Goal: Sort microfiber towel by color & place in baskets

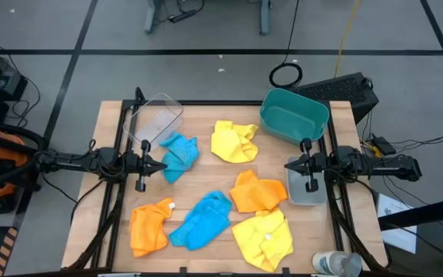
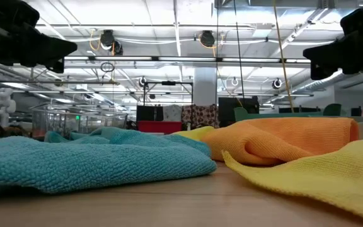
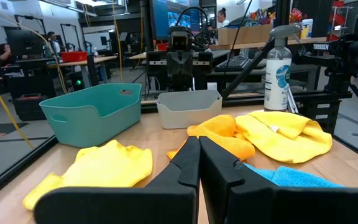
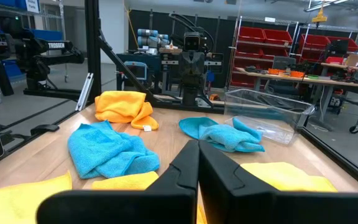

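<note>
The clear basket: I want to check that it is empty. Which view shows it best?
The high view: it looks straight down into the clear basket and shows its floor bare. The right wrist view shows it side-on, the low view only as a far outline, the left wrist view not at all.

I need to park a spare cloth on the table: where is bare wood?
Bare wood lies between the clear bin and the teal basket, and left of the orange towel. The towels crowd the middle and near edge.
</note>
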Robot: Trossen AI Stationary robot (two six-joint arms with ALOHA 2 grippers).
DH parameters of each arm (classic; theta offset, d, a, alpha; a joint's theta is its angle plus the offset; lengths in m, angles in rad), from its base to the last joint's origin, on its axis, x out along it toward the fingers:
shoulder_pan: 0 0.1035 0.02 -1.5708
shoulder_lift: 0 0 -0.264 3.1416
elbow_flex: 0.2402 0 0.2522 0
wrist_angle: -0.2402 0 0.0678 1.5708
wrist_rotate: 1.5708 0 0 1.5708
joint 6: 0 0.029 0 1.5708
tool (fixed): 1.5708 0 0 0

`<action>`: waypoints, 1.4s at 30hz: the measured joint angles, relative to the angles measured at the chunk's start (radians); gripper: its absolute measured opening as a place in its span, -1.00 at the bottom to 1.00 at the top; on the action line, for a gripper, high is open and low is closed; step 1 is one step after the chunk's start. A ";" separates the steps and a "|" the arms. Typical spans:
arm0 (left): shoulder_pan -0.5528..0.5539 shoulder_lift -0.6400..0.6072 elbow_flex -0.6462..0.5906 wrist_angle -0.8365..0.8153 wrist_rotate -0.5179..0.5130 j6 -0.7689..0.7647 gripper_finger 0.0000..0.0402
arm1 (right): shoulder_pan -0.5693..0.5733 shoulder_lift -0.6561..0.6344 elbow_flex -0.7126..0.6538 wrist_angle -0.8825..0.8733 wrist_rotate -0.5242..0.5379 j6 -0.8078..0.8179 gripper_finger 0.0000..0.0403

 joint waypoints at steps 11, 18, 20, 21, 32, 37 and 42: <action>0.000 0.000 0.000 0.000 0.000 0.000 -0.96 | 0.000 0.000 0.000 0.000 0.000 0.000 -1.00; 0.000 0.000 0.000 0.000 0.000 0.000 -0.96 | 0.000 0.000 0.000 0.000 0.000 0.000 -1.00; 0.000 0.000 0.000 0.000 0.000 0.000 -0.96 | 0.000 0.000 0.000 0.000 0.000 0.000 -1.00; 0.000 0.000 0.000 0.000 0.000 0.000 -0.96 | 0.000 0.000 0.000 0.000 0.000 0.000 -1.00; 0.000 0.000 0.000 0.000 0.000 0.000 -0.96 | 0.000 0.000 0.000 0.000 0.000 0.000 -1.00; 0.000 0.000 0.000 0.000 0.000 0.000 -0.96 | 0.000 0.000 0.000 0.003 0.012 -0.006 -1.00; 0.000 0.000 0.000 0.000 0.000 0.000 -0.96 | 0.000 0.000 0.000 -0.007 0.030 0.000 -1.00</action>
